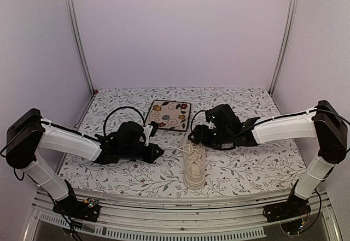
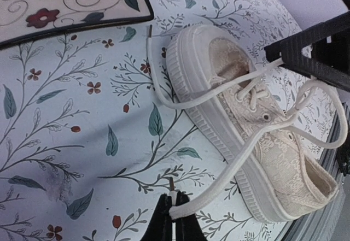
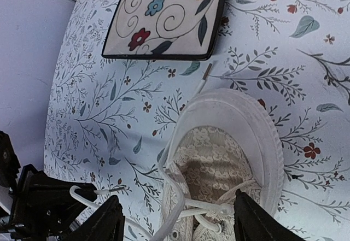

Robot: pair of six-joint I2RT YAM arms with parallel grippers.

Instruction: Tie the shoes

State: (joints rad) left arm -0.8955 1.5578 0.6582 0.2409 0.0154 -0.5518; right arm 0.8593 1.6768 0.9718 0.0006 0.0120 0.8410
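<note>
The cream shoe (image 1: 194,166) lies on the flowered tabletop between the arms, its heel toward the near edge. My left gripper (image 2: 174,200) is shut on the end of one lace (image 2: 240,159), which runs loosely from the shoe (image 2: 262,142) across its upper. The other lace end (image 2: 149,39) trails loose on the cloth near the plate. My right gripper (image 3: 176,197) hangs open over the toe end of the shoe (image 3: 229,137), one finger on each side, with lace strands between them. In the top view the left gripper (image 1: 159,152) is left of the shoe and the right gripper (image 1: 193,135) is at its toe.
A square floral plate (image 1: 169,115) with a dark rim lies just behind the shoe, close to both grippers. Enclosure walls and posts bound the back and sides. The table's near edge runs just past the shoe's heel.
</note>
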